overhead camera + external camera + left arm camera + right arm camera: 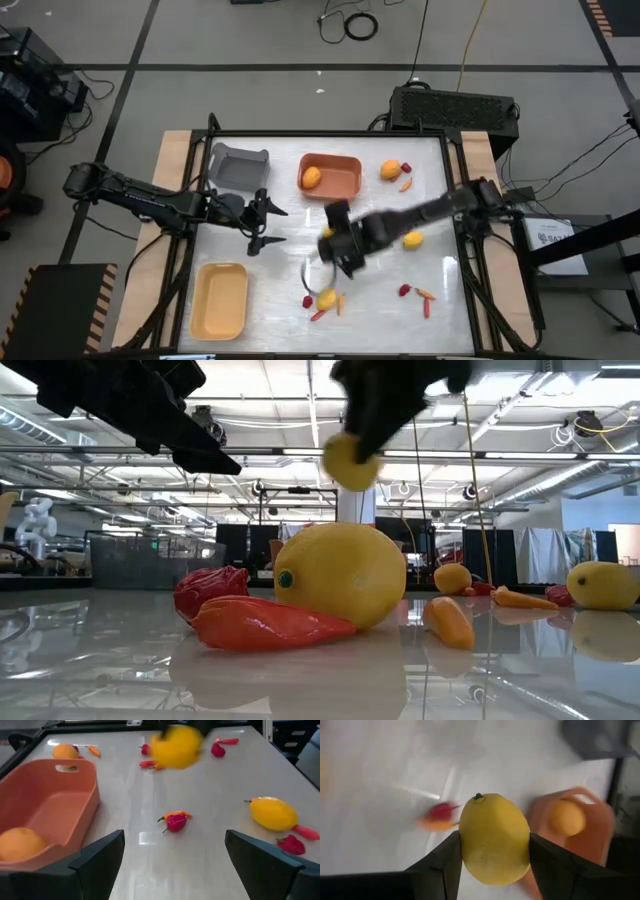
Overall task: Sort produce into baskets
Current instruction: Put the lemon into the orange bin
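Right pincer (492, 857): clenched on a yellow lemon-like fruit (494, 839), one finger against each side, the fruit's green stem tip pointing away from the wrist. In the high view this pincer (340, 250) hangs over the middle of the surface (440, 300), just short of the orange basket (331, 176) on the side nearer the pale yellow basket (219, 300). In the low view the held fruit is clear of the surface, raised above the produce lying there.

Left pincer (265, 222): released, fingers spread wide, nothing between them. It sits beside the orange basket, on the side towards the grey basket (239, 167), which lies next to the orange one.

Orange basket: holds one orange round fruit (312, 177) near its end closest to the grey basket.

Loose produce, placed from the orange basket: a round orange fruit (390, 170) with a red berry (406, 168) and a carrot stick (404, 184) just beyond its far end; a yellow fruit (412, 239) further out on that side; a second yellow fruit (326, 298) with red pieces touching it, well apart, level with the pale yellow basket; a berry (405, 290) and carrot sticks (427, 296) near that group.
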